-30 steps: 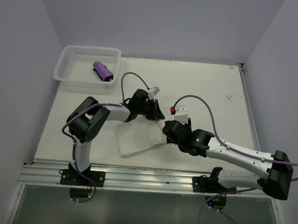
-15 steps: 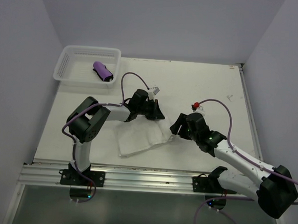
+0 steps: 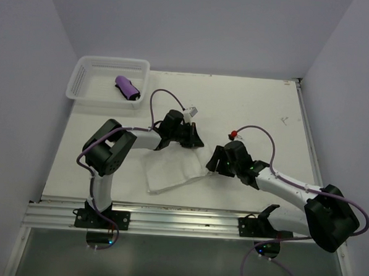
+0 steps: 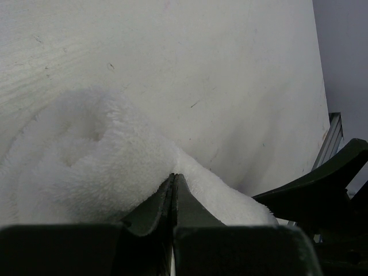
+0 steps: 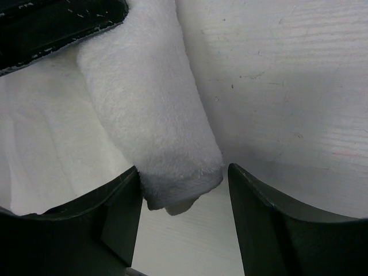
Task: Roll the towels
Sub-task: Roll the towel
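Overhead, the white towel (image 3: 169, 172) lies on the table (image 3: 261, 99) between the two arms. Its left part is spread flat and its right edge is rolled up. The left gripper (image 3: 196, 143) sits at the far right corner of that cloth, and the right gripper (image 3: 211, 166) reaches in from the right to the same edge, so the two black heads hide most of the roll. Well apart, at the far left corner, a white mesh basket (image 3: 108, 60) holds the purple towel (image 3: 127, 88), which is rolled up and has a dark end. Purple cables (image 3: 155, 102) loop over both arms.

From the left wrist, the left gripper (image 4: 173, 192) has its jaws pressed together with no gap, the tips pushed into the fluffy roll of the white towel (image 4: 86, 155). Whether any pile is caught between them cannot be told. Bare table stretches beyond, and a dark part of the right arm (image 4: 322, 190) juts in at the right.

From the right wrist, the right gripper (image 5: 183, 172) stands wide, holding nothing tight. The end of the roll (image 5: 155, 115) pokes in between its fingers (image 5: 121, 215), brushing the left one and just clear of the other. The black body of the left gripper (image 5: 57, 23) covers the roll's upper end, and the flat cloth lies to the left.
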`<action>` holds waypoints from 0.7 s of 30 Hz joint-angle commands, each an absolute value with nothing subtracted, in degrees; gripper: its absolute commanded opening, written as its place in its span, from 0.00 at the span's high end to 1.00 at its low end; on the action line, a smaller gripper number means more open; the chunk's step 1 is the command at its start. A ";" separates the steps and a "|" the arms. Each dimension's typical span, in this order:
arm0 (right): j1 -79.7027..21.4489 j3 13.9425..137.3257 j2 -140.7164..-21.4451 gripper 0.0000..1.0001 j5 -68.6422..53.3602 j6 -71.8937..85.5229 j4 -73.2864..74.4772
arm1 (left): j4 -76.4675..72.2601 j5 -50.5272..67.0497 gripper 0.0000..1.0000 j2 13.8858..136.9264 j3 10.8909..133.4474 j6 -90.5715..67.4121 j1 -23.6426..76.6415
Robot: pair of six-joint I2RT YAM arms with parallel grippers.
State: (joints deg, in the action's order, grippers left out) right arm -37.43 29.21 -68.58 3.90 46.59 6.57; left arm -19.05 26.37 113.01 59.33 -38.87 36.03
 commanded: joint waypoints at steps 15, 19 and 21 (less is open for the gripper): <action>-44.53 30.06 -70.66 1.00 12.78 34.72 7.72 | -9.94 23.82 1.00 113.64 60.20 -37.18 35.86; -53.42 34.10 -73.73 1.00 28.10 32.69 13.09 | -8.44 23.99 1.00 113.82 62.84 -37.00 35.86; -56.15 34.80 -74.61 1.00 30.75 33.05 14.58 | -6.95 23.82 1.00 113.82 64.68 -36.56 35.77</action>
